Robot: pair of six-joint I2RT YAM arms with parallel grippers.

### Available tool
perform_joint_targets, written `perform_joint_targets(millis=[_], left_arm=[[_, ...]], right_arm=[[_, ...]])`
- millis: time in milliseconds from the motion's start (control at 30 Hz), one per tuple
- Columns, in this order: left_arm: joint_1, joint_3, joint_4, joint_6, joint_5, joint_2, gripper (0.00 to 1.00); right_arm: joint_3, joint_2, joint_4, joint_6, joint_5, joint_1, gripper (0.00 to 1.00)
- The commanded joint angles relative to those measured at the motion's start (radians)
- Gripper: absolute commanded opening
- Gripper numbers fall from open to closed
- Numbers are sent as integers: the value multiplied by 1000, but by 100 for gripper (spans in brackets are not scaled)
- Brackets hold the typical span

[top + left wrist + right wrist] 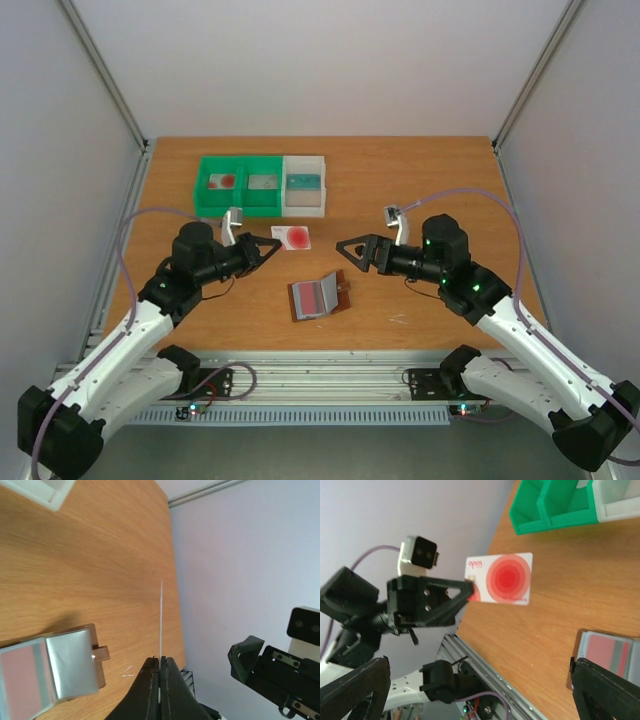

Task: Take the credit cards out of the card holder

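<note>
Top external, L hand [276, 244] grips card [293, 237] edge

Left gripper [469, 587] pinches red-ringed white card [506, 578] by one edge. Card holder [576, 647] lies open on table [555, 615], red card [601, 652] inside. Right gripper [480, 690] spread wide.

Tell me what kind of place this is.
Probably a robot lab test cell: a bare wooden tabletop boxed in by plain white panels, a black-and-white left arm and right arm bolted to an aluminium rail, and green plastic bins.
</note>
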Motion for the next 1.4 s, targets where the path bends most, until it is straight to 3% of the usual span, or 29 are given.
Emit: perform_joint_targets(millis=[0,133,300,533,700,800,1000,1367], left_arm=[[85,76,-107,109,92,11,0],[185,142,-210,196,132,61,0],[298,258,-364,340,86,155,0],[455,393,-399,426,128,320,0],[557,516,-489,529,64,432,0],[596,586,-544,617,-3,517,1],[673,732,-616,721,58,722,0],[680,1056,-706,812,50,1053,0]], right_arm=[[13,-22,-84,-72,-1,1,98],[16,-30,-126,-105,1,1,99],[35,-45,-173,-152,7,1,98],[48,-50,-207,-180,29,0,98],[48,-52,-202,-170,41,1,99],[55,-50,-195,-169,34,1,99],[84,-43,-227,-197,59,1,98],[131,1,-256,-230,105,1,98]])
